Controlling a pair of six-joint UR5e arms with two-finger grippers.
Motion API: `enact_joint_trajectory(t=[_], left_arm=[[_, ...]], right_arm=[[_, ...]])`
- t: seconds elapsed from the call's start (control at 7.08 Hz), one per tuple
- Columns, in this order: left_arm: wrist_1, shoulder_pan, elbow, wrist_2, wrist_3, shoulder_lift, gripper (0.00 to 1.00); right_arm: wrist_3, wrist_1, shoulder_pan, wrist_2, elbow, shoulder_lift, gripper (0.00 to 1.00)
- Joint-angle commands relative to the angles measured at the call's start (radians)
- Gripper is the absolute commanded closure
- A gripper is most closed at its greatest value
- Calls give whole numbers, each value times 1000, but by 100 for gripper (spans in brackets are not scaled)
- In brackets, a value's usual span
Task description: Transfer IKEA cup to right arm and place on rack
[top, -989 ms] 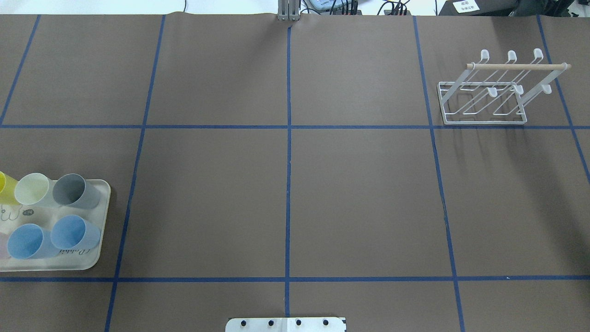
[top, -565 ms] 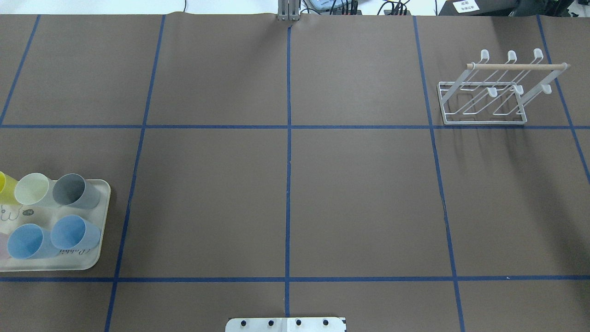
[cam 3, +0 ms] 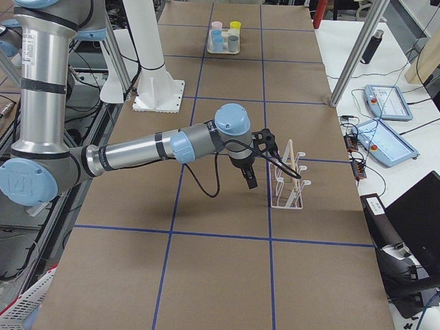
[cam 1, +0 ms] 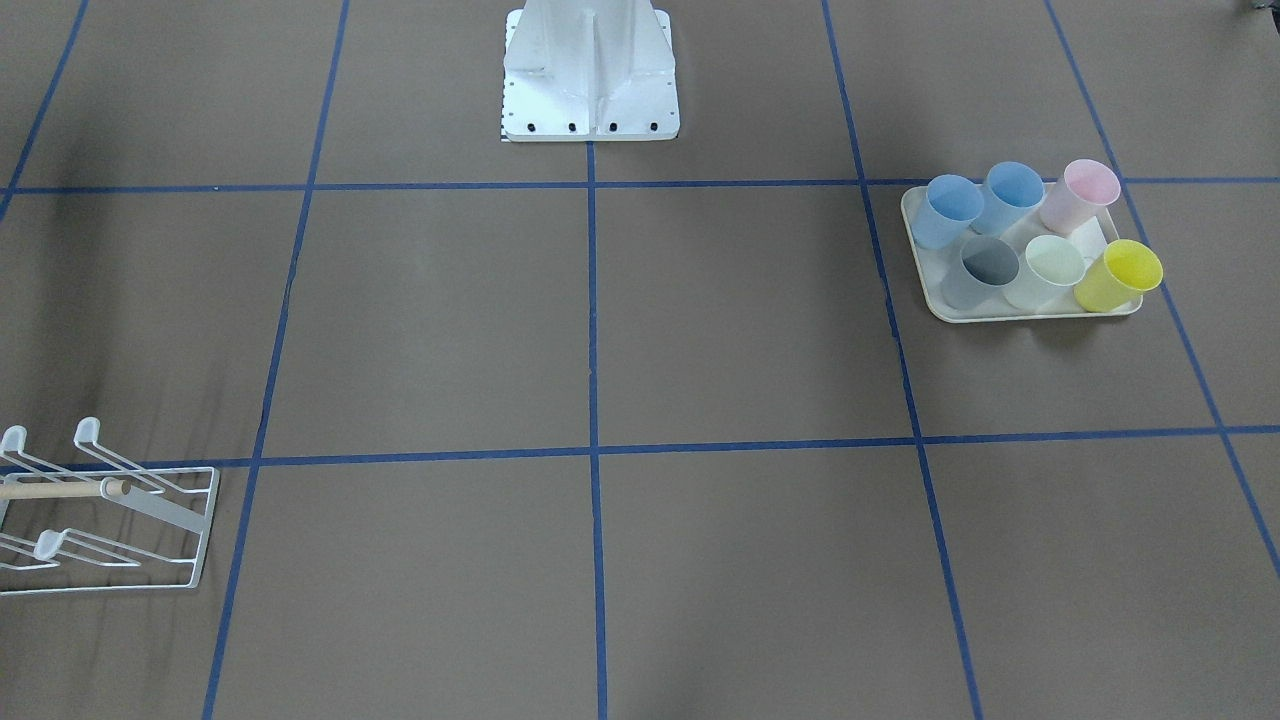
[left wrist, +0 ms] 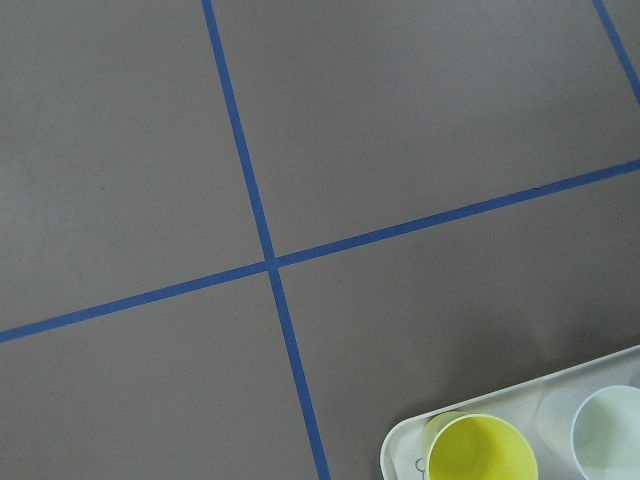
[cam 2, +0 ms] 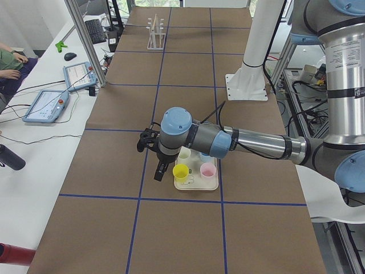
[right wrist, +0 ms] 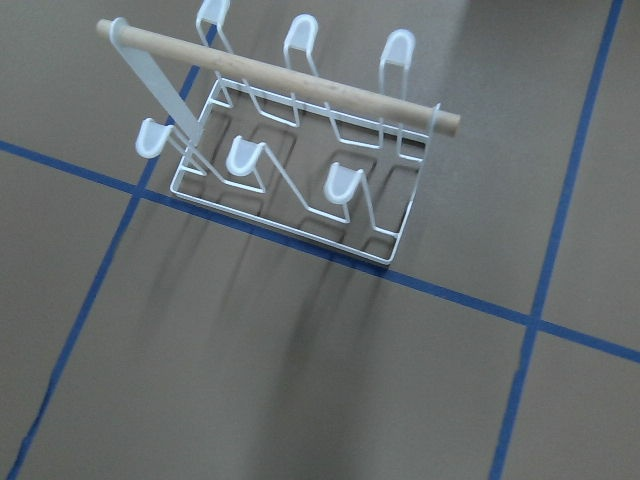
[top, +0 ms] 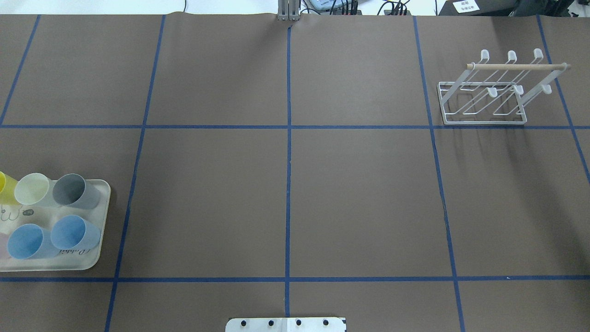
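Observation:
Several coloured IKEA cups stand on a cream tray (cam 1: 1000, 316): two blue (cam 1: 948, 208), a pink (cam 1: 1085, 192), a grey (cam 1: 985, 270), a pale green (cam 1: 1050, 270) and a yellow one (cam 1: 1120, 275). The left wrist view shows the yellow cup (left wrist: 480, 452) at its bottom edge. My left gripper (cam 2: 164, 170) hangs just beside the tray; I cannot tell whether it is open or shut. The white wire rack (top: 516, 66) stands at the far right and holds nothing. My right gripper (cam 3: 249, 179) hovers close to the rack (cam 3: 287, 185); whether it is open or shut, I cannot tell.
The robot's white pedestal (cam 1: 590, 80) stands at the table's near middle edge. Blue tape lines divide the brown table cover into squares. A side bench with tablets (cam 2: 48, 105) runs along the far edge, and a person's arm (cam 2: 8, 63) rests there.

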Motion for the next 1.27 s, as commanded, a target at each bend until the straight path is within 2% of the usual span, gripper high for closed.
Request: enact_joint_trajectory(t=[0.0,0.28,0.42,0.57,0.71,1.13], left_arm=[[-136,109,27,10,-148,37,0],[-430,181,139,11,-332,89,0],[-494,221,176,42,-387,89,0],[-505,264,181,93,-429,89,0],[-505,295,182,109,-445,89,0],[-508,344,191,109,-460,88,1]], right_arm=[[259,160,-143,-59,33,-57,0],[407,167,-273,-133,104,-70,0],[479,174,-350,-194,139,-70,0],[557,174,-428,-246,168,-70,0],[567,176,-455,-255,172,-70,0],[567,190,-462,-263,172,-70,0]])
